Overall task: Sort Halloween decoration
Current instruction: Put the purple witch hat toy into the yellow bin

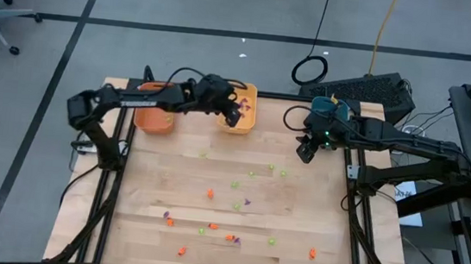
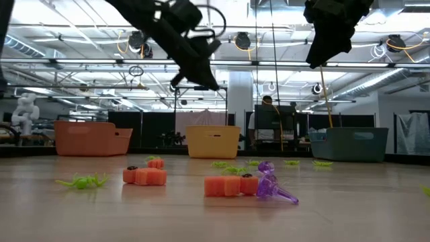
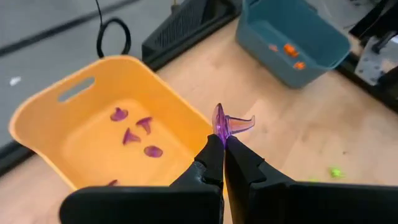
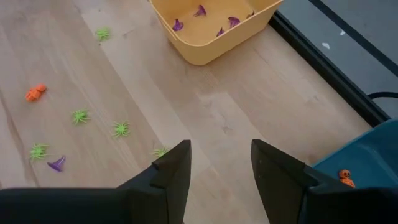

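My left gripper (image 3: 223,144) is shut on a small purple trinket (image 3: 231,122), up in the air over the yellow bin (image 3: 93,124) at the table's far edge. Several purple trinkets lie in that bin. In the high view the left gripper (image 1: 234,108) shows above the yellow bin (image 1: 245,120). My right gripper (image 4: 221,163) hangs open with nothing in it, beside the teal bin (image 4: 367,163), which holds orange trinkets. Orange, green and purple trinkets (image 1: 212,195) lie scattered on the table. My left gripper pinches the purple trinket by its lower edge (image 3: 219,132) between its two fingers, at their very ends. The fingers slant down toward the table's far side. The trinket sticks out beyond the fingertips, lifted clear of table and bin.
An orange bin (image 1: 155,114) stands left of the yellow one, and the teal bin (image 1: 334,114) stands at the far right. The near half of the wooden table (image 1: 138,244) carries most of the loose trinkets. A black slab (image 1: 370,89) and cables lie beyond the far edge.
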{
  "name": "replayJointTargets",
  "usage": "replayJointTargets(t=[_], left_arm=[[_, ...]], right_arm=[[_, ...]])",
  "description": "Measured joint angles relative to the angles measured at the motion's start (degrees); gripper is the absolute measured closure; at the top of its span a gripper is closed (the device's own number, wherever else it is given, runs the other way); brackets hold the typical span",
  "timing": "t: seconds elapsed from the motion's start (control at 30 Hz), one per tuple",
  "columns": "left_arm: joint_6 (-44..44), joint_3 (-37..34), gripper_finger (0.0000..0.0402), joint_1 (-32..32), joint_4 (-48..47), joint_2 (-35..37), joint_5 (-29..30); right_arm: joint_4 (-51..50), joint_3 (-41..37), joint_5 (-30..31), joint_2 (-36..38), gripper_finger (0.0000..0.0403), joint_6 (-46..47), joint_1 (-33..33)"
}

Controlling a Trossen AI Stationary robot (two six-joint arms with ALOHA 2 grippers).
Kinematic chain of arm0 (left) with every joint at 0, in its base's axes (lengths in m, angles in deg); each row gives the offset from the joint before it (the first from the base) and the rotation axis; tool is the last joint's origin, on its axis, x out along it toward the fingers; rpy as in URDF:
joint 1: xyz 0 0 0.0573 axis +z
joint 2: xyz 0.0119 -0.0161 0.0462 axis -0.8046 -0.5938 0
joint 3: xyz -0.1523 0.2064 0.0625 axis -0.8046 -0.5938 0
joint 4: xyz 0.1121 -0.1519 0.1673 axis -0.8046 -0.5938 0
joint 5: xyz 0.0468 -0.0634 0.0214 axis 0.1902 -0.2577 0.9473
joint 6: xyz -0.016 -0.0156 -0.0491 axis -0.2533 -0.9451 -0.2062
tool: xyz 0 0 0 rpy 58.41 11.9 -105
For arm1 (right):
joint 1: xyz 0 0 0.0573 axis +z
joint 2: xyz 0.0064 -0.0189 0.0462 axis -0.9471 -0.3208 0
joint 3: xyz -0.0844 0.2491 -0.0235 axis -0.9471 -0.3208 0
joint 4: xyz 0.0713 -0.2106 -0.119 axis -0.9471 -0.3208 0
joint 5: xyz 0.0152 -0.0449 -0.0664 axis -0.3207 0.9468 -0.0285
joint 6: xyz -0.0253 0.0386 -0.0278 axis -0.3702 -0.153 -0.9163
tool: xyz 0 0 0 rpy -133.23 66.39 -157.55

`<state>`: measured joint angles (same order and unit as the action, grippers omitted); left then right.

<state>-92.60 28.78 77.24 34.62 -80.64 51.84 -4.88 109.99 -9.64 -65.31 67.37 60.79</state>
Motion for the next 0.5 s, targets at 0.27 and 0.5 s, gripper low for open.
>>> replayJointTargets(t=[0.27,0.5], left_arm=[[0.50,0.47,0.0401,2.72,-0.75,-6.17,-2.12],[0.16,0.51,0.0401,2.68,-5.87,-9.40,-0.75]], right_arm=[[-0.02,0.00,-0.10,0.00,0.0248,1.86,0.00],[-0.06,0.00,-0.52,0.00,0.0248,5.38,0.13]])
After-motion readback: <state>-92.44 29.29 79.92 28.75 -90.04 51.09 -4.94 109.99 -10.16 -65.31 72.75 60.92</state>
